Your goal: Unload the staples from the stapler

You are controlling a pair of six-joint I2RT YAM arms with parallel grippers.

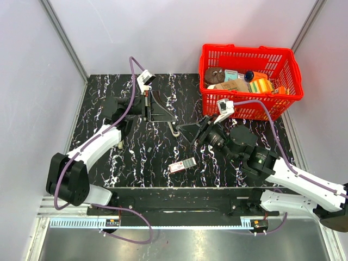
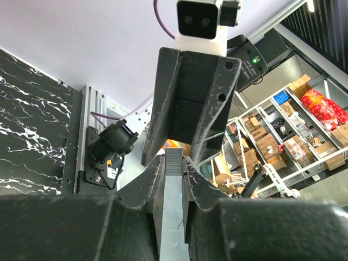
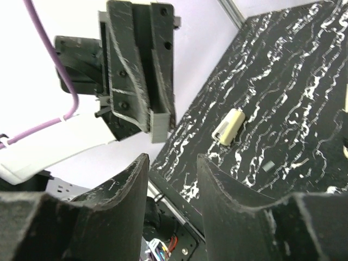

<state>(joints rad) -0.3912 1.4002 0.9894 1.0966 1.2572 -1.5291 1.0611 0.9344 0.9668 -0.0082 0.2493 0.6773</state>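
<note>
My left gripper (image 1: 168, 118) is shut on a small grey block of staples. The ridged grey stick of staples (image 2: 173, 163) shows at the gripper's fingertips. The right wrist view shows the same grey end (image 3: 161, 124) sticking out of the left gripper (image 3: 142, 81), held above the table. My right gripper (image 1: 191, 130) is open and empty (image 3: 171, 160). It faces the left gripper, a short gap from its fingertips. A small cream piece (image 3: 228, 126) lies on the table below them (image 1: 175, 130).
A red basket (image 1: 247, 50) full of assorted items stands at the back right, just behind the right arm. A small pale pink and black box (image 1: 182, 165) lies near the front middle. A tiny grey bit (image 3: 267, 166) lies on the black marbled tabletop (image 1: 109, 87).
</note>
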